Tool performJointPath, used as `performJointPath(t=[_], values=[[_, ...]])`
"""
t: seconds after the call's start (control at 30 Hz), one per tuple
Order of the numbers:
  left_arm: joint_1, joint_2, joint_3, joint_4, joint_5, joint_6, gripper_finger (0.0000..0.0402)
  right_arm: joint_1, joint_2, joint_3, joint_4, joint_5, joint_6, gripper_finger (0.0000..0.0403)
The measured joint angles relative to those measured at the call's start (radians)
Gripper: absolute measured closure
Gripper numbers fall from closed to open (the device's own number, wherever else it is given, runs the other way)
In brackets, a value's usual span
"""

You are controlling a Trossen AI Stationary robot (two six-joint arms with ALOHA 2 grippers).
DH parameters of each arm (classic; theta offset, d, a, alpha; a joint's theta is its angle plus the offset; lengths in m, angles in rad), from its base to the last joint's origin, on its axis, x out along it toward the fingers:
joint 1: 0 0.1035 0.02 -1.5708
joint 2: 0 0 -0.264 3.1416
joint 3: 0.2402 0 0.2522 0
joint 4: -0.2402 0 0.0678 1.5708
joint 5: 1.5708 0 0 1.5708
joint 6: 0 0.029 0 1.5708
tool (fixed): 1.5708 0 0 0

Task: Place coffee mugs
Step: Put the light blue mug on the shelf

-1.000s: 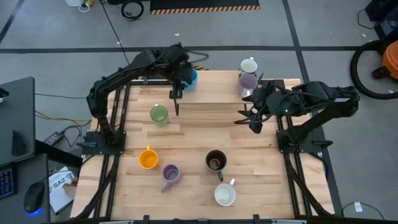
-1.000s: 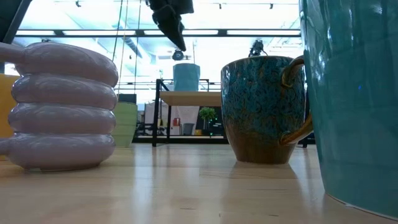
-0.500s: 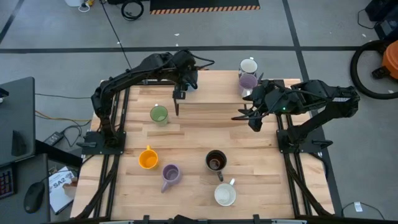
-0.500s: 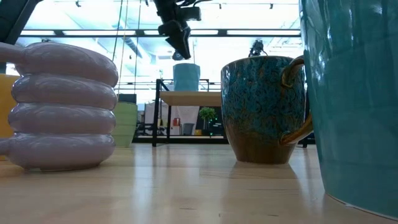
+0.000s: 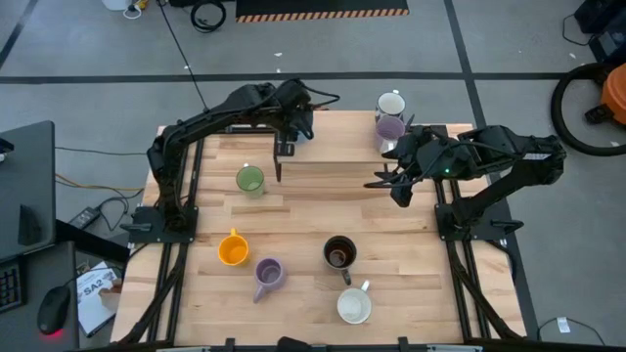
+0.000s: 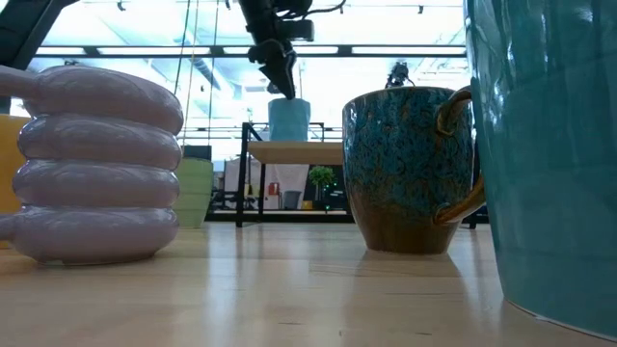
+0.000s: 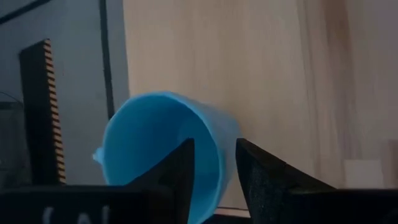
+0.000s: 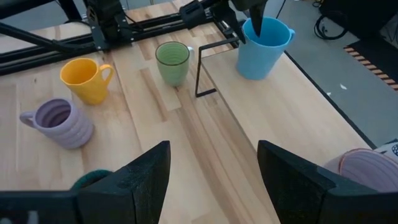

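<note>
On the raised shelf, the left tool sits at the blue mug near the far edge, one finger inside the rim and one outside, fingers apart, not clamped. The right tool hovers with fingers spread, beside the lilac mug and white mug.

Light wood plank counter carries a green ceramic mug, orange mug, ribbed lilac mug, dark brown mug, teal mug (all upright).
</note>
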Motion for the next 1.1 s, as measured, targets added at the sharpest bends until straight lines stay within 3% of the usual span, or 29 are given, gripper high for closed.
performJointPath(t=[0.23, 0.47, 0.7, 1.1], values=[[0.014, -0.012, 0.000, 0.016, 0.100, -0.075, 0.0250, -0.016, 0.000, 0.000, 0.001, -0.009, -0.011, 0.0156], [0.005, -0.074, 0.000, 0.080, 0.129, -0.156, 0.0220, -0.109, 0.016, 0.000, 0.081, -0.126, -0.095, 0.0162], [0.028, -0.176, 0.001, 0.077, 0.269, -0.320, 0.0242, -0.212, 0.071, 0.000, 0.162, -0.217, -0.202, 0.0165], [0.002, -0.223, 0.001, -0.004, 0.347, -0.372, 0.0292, -0.315, 0.228, 0.121, 0.187, -0.287, -0.293, 0.0166]])
